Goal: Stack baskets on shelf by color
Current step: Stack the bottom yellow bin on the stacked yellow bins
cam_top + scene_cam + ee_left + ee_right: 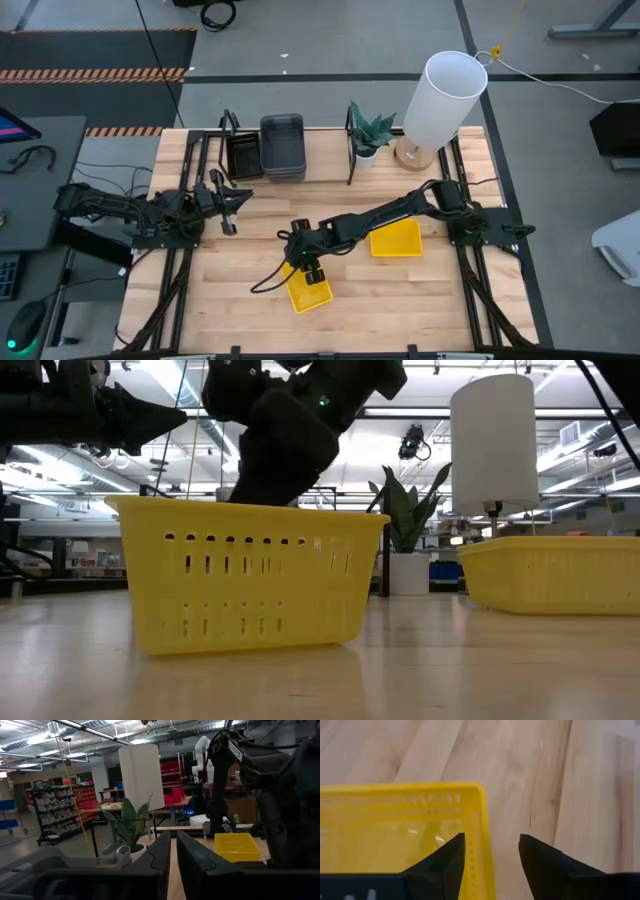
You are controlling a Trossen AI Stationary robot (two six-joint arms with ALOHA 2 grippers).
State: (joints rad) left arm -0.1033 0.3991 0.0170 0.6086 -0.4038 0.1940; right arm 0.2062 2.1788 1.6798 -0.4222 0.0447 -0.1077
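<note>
A yellow basket (308, 292) (245, 575) stands on its base near the table's near edge. My right gripper (312, 268) (491, 850) is open above that basket's far end, one finger inside and one outside the wall (482, 820) near a corner, with room on both sides. A second yellow basket (397, 240) (560, 570) sits on the table to the right. Dark grey baskets (282, 145) are stacked on the shelf (325, 150), with a black basket (243, 157) beside them. My left gripper (228, 205) (173, 845) is shut and waits at the left, clear of everything.
A potted plant (368, 135) stands at the shelf's right end, and a lamp with a tall white shade (445, 95) is at the far right. The right arm (400, 212) reaches across the table's middle. Bare tabletop (420, 300) lies to the near right.
</note>
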